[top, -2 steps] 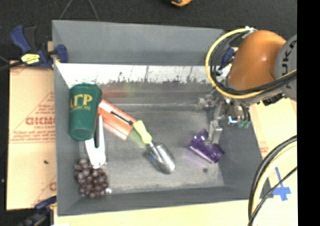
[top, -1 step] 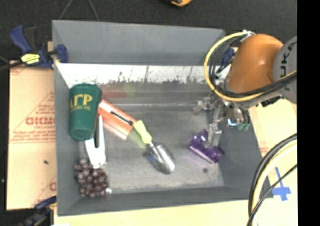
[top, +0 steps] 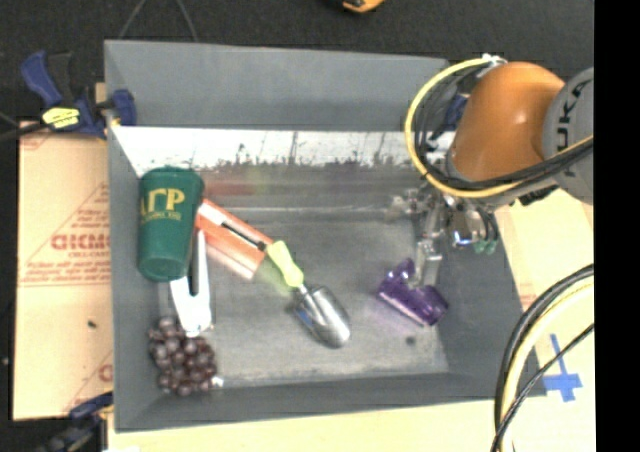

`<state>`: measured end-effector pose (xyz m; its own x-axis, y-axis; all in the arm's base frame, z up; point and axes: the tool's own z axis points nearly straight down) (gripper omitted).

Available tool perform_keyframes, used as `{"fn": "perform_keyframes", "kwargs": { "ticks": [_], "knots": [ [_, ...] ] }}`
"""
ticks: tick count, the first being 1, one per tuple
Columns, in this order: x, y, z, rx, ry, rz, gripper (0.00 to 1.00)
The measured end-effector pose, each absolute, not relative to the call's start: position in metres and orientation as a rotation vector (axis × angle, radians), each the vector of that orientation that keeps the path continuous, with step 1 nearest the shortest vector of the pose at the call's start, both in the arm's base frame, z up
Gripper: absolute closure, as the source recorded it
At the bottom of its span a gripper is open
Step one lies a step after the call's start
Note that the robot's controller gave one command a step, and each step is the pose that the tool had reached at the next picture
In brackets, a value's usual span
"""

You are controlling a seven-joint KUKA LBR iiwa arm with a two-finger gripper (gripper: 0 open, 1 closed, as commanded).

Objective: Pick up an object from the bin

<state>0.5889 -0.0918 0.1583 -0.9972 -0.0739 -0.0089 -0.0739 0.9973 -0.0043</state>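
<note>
"Purple thing (top: pixel 410 297), low and blocky, on the floor at the right end of the bin (top: pixel 280 90), well apart from the rest. Is that what you're over?"

"Yes. Your end effector (top: pixel 432 258) hangs right above its upper edge. I cannot tell how far open it is, and I can't make out anything held in it."

"So what could go wrong?"

"You're over the edge, not the middle — close there and I'd expect the piece to tip or squirt out sideways. It also lies near the right wall, so a shove could wedge it against the metal. Come down too hard and you simply pin it to the floor."

"And the trowel (top: pixel 318 312)?"

"Off to the left — I doubt you'd disturb it."
</note>
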Motion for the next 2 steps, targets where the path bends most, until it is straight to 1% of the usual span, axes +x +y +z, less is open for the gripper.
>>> {"fn": "perform_keyframes", "kwargs": {
  "ticks": [1, 2],
  "knots": [
    [0.5786, -0.0993, 0.1374, -0.216, 3.124, -0.007, 0.0],
    [0.5813, -0.103, 0.1353, -0.219, 3.126, -0.006, 0.0]
  ]
}}
